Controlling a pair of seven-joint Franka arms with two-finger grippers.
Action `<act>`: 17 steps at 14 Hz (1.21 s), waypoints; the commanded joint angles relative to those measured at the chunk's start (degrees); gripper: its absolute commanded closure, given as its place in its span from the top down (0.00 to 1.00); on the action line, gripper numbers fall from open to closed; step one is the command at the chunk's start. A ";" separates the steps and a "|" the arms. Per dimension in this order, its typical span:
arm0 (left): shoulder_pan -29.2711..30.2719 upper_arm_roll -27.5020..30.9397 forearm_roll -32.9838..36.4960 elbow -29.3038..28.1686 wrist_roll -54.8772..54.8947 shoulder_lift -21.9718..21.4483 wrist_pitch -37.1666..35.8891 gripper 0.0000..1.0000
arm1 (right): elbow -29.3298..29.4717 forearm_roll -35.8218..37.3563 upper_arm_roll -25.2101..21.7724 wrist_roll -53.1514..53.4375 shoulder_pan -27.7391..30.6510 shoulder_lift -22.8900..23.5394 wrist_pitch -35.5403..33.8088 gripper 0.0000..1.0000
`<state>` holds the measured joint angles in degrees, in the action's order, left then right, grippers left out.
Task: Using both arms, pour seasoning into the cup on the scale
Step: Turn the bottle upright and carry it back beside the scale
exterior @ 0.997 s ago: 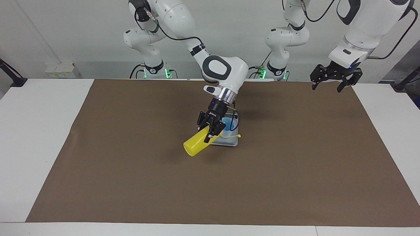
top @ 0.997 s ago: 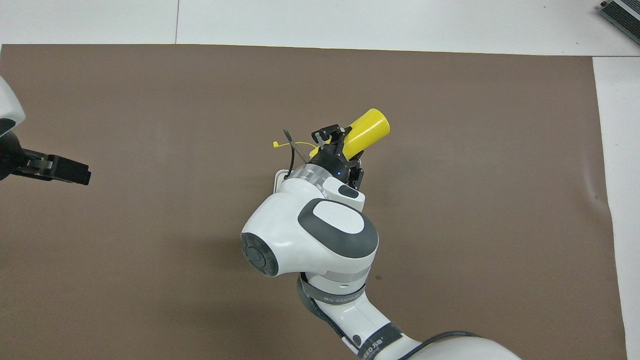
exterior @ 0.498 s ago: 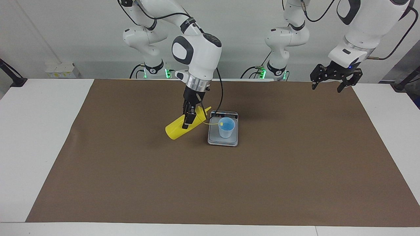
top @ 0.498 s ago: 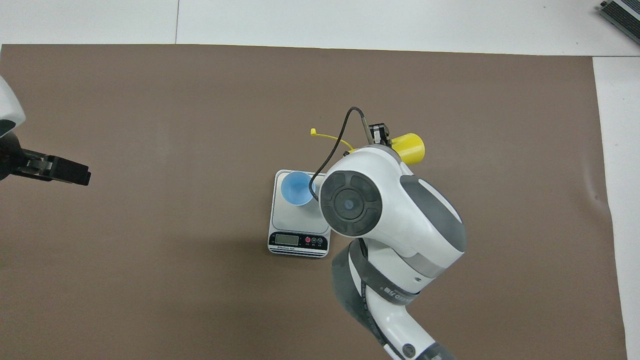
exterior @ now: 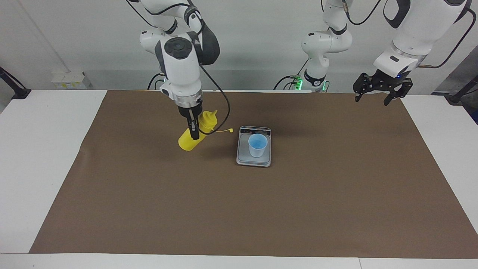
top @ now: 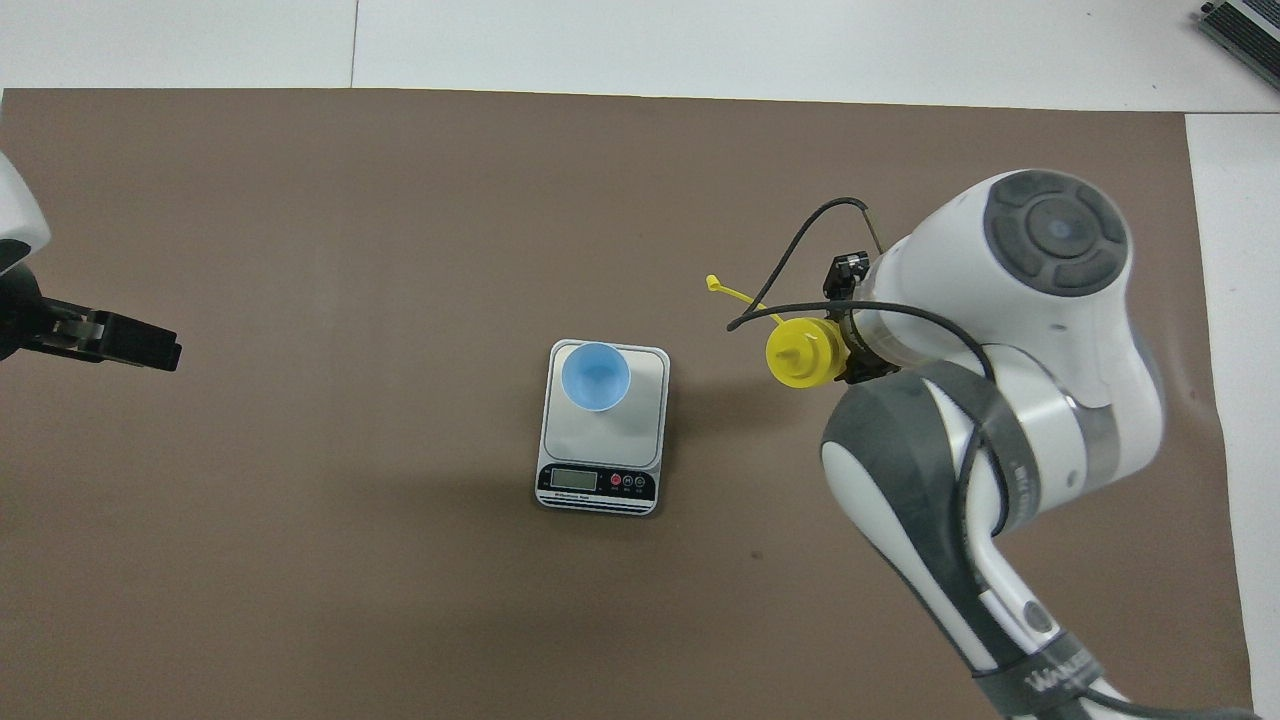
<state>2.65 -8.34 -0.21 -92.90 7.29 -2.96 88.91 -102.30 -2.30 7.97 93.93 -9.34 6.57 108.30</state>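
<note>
Seasoning [exterior: 194, 131] clamped in right gripper [exterior: 193, 129], tilted above mid-worktop; left gripper [exterior: 378, 88] idle, fingers spread, near left edge; cup [exterior: 257, 145] on scale [exterior: 254, 160]; set-down judged remaining.

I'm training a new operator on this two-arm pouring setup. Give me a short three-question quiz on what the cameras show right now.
1. True or false: the light blue cup stands on the grey digital scale.
2. Which gripper holds the yellow squeeze bottle? A) the left gripper B) the right gripper C) neither
3. Fill in: the scale's display strip is on the short edge ____ to the robots.

Key
1. True.
2. B: the right gripper is shut on the bottle, tilted and off the scale toward the right arm's end of the table; the left gripper waits open over the left arm's end of the table.
3. Nearer.
</note>
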 commanded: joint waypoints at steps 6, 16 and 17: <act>0.78 -0.36 0.91 -1.14 1.15 -1.00 0.56 1.00 | -8.88 -22.47 0.65 -29.05 13.99 0.11 -2.39 0.00; 0.78 -0.36 0.91 -1.32 0.97 -1.08 0.74 1.00 | -16.61 -34.68 0.56 -31.44 17.17 1.44 4.45 0.15; 0.78 -0.36 0.91 -1.32 0.97 -1.00 0.83 1.00 | -16.97 -35.22 0.56 -31.09 16.99 1.35 5.16 0.37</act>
<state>2.65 -8.34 -0.20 -92.90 7.34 -2.96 88.94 -115.78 -34.66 7.97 63.98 7.38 10.52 110.87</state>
